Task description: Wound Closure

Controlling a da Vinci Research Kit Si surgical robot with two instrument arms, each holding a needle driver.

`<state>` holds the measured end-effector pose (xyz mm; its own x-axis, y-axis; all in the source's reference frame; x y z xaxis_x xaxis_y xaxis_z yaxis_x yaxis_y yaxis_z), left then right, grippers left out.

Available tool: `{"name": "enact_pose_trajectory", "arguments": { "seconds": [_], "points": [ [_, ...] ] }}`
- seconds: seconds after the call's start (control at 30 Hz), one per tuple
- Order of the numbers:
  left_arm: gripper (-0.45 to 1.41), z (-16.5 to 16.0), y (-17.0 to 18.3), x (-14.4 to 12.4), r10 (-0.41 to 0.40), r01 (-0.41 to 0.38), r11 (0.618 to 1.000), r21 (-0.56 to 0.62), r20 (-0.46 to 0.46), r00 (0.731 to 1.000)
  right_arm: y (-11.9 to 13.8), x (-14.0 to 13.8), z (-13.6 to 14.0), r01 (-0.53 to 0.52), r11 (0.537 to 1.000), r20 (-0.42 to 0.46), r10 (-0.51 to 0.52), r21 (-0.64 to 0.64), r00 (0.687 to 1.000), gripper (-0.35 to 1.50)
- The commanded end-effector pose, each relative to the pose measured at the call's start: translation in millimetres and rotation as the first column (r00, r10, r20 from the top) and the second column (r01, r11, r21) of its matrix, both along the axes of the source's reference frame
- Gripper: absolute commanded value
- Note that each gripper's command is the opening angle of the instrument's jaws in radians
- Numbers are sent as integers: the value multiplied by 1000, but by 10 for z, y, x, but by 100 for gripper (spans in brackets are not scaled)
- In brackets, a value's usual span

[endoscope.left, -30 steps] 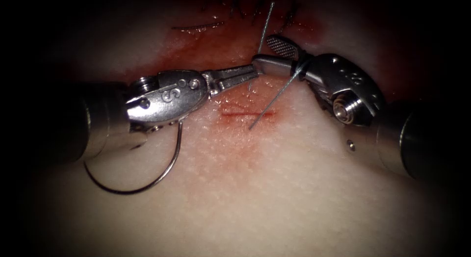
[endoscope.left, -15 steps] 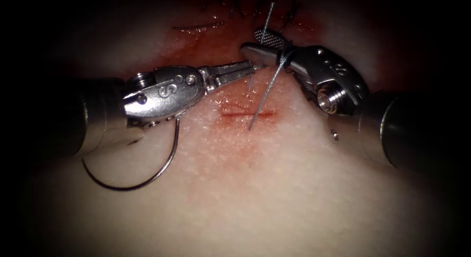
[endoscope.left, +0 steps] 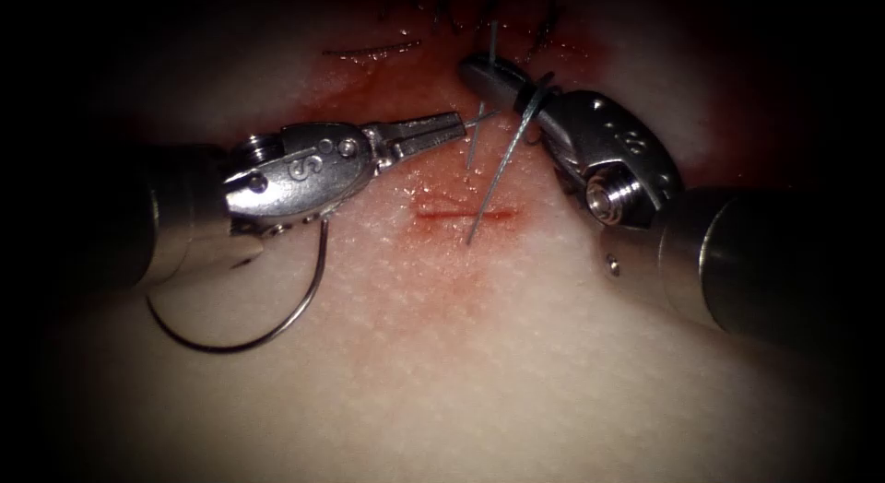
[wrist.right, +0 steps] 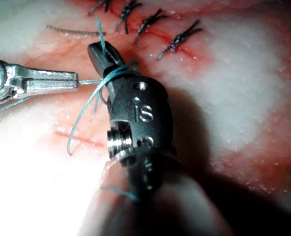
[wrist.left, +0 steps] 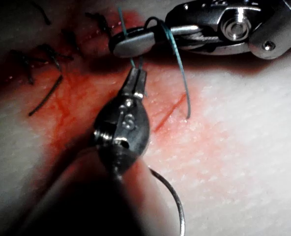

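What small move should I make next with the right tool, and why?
Probably ease the right tool back toward the right, so the loop slides off its jaws. The thread is wrapped around those jaws, which look shut on a short strand. The left tool grips thread. The needle hangs at the left tool, left of the cut.

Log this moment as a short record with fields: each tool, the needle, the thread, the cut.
left tool: jaws shut on the thread
right tool: thread looped around its jaws; they hold a thread end
needle: hangs at the left tool, left of the cut, carried along with it
thread: runs from the loop down into the tissue at the cut
cut: short red line, open
earlier stitches: dark knots beyond the tools
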<state>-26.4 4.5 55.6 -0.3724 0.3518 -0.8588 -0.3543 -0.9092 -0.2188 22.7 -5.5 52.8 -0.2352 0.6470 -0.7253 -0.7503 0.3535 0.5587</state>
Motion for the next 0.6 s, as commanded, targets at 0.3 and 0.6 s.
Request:
{"name": "enact_pose_trajectory", "arguments": {
  "seconds": [0.3, 0.6],
  "points": [
    [-45, 27, 24, 41, -55, 56, 998, 32, -58, 997, -63, 7, -18, 43, 986, 56, -35, -160, 998, -35],
    [-45, 52, 72, 45, -88, 92, 994, 51, -87, 992, -117, 15, -1, 107, 985, 160, -85, -137, 983, -35]
  ]
}}
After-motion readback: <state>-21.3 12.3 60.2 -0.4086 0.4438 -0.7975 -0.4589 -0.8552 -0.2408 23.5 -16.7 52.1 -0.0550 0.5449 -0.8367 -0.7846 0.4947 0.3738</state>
